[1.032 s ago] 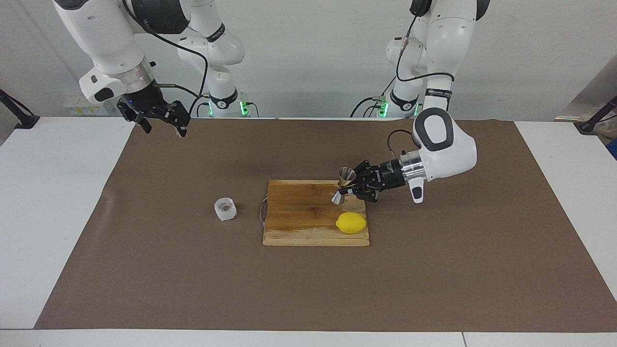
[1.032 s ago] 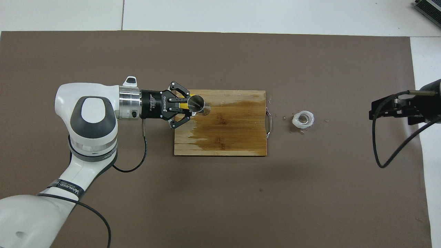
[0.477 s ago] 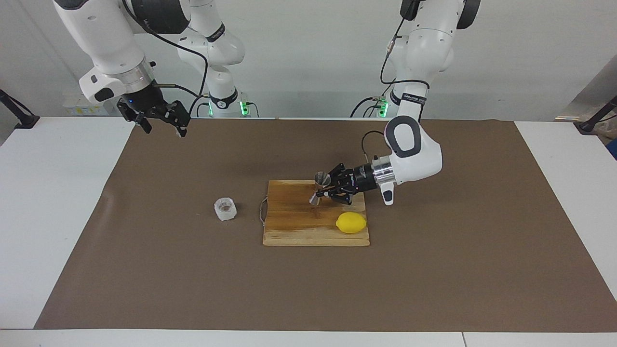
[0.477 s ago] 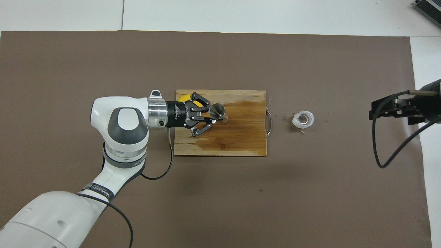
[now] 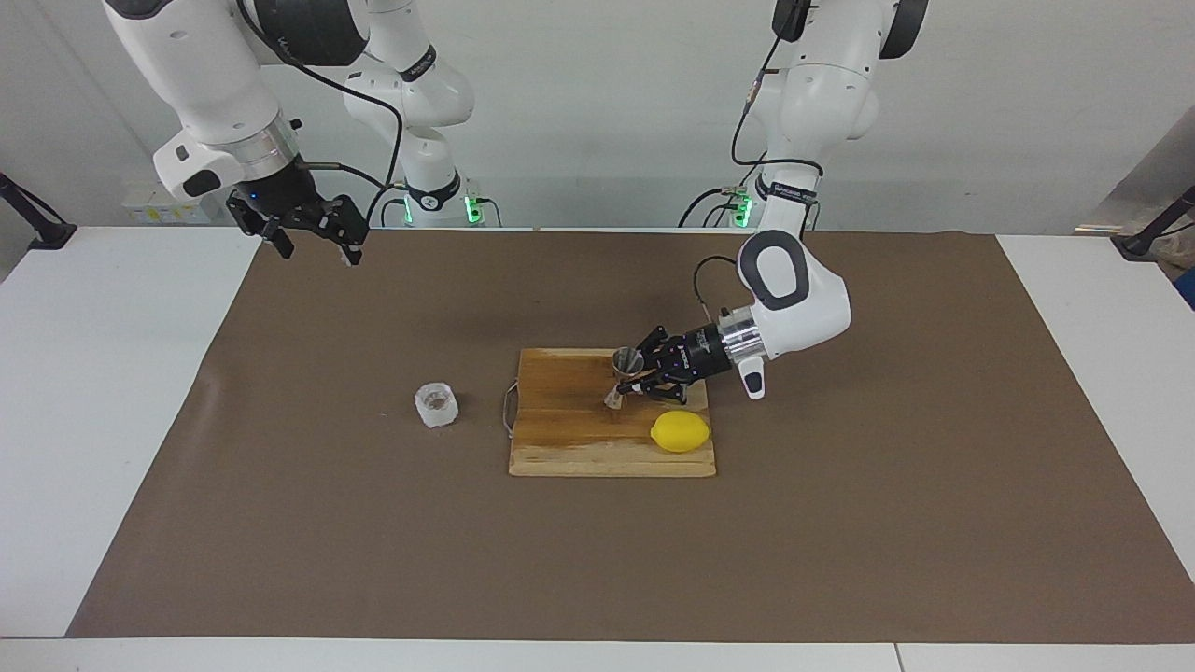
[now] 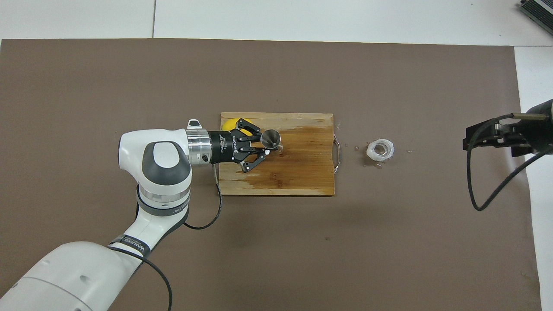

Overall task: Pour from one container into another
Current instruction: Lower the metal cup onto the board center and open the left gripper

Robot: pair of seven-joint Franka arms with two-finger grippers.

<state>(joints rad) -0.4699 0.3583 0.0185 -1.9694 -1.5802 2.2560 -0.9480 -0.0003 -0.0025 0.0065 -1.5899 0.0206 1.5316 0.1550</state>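
Observation:
My left gripper (image 5: 637,377) (image 6: 265,145) is shut on the steel hourglass jigger (image 5: 623,376) (image 6: 271,138). It holds the jigger slightly tilted, low over the middle of the wooden cutting board (image 5: 569,441) (image 6: 298,175), mouth upward. I cannot tell whether the jigger's base touches the board. The small translucent ridged cup (image 5: 436,404) (image 6: 380,150) with brownish bits inside stands on the brown mat just off the board's handle, toward the right arm's end. My right gripper (image 5: 313,235) (image 6: 488,137) waits open and raised over the mat's edge at that end, holding nothing.
A yellow lemon (image 5: 681,431) (image 6: 233,122) lies on the board's corner, partly under my left wrist in the overhead view. The board shows a dark wet patch. A metal handle (image 6: 337,153) sticks out toward the cup. Small droplets dot the mat around the cup.
My left arm carried the jigger along the board toward the right arm's end, then lowered it slightly. The right arm, cup and lemon have not moved.

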